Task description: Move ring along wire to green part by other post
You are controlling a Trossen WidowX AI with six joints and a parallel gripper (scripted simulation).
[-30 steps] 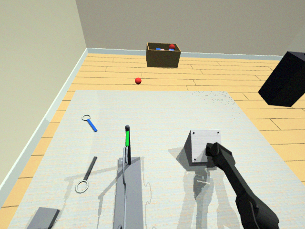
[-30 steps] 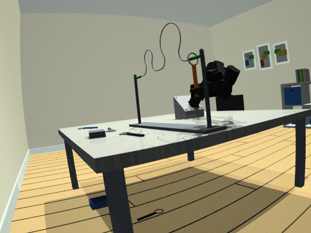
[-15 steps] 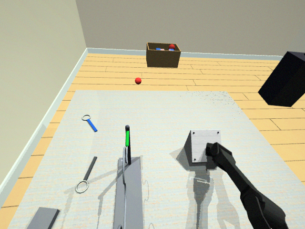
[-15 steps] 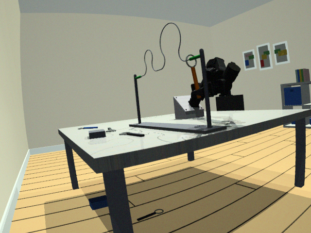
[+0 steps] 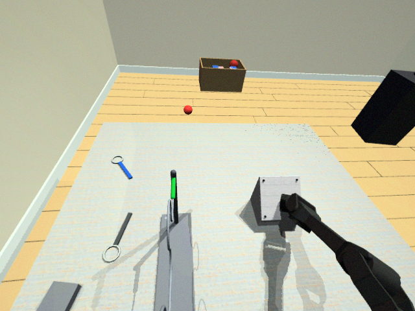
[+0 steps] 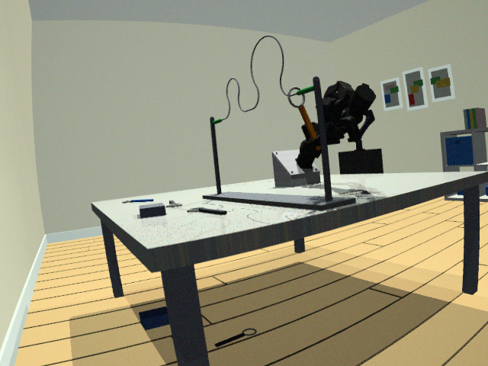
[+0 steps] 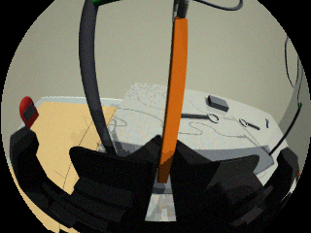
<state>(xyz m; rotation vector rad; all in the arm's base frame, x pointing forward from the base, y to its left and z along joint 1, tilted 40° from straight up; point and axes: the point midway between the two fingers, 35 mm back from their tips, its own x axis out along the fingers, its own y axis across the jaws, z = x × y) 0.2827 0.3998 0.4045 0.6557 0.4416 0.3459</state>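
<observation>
My gripper (image 6: 312,137) (image 7: 163,139) is shut on the orange handle (image 6: 306,120) (image 7: 176,83) near its lower end. The handle leans, its top toward the far post. The ring (image 6: 296,107) is around the wire at the inner end of the near green part (image 6: 306,90), where the grey wire (image 6: 268,36) begins; whether they touch I cannot tell. In the wrist view the ring is nearly edge-on at the top. The near post (image 6: 322,146) (image 7: 87,63) stands beside the handle. The far post (image 6: 215,157) carries the other green part (image 6: 216,121) (image 5: 173,188).
The grey wire rises in a tall loop, dips, then makes a smaller loop toward the far post. A slanted grey box (image 5: 279,197) (image 6: 281,169) stands behind the base plate (image 5: 177,267) (image 6: 264,200). Loose blue-handled (image 5: 125,170) and black-handled (image 5: 122,228) rings and a grey block (image 5: 60,296) (image 7: 217,103) lie opposite.
</observation>
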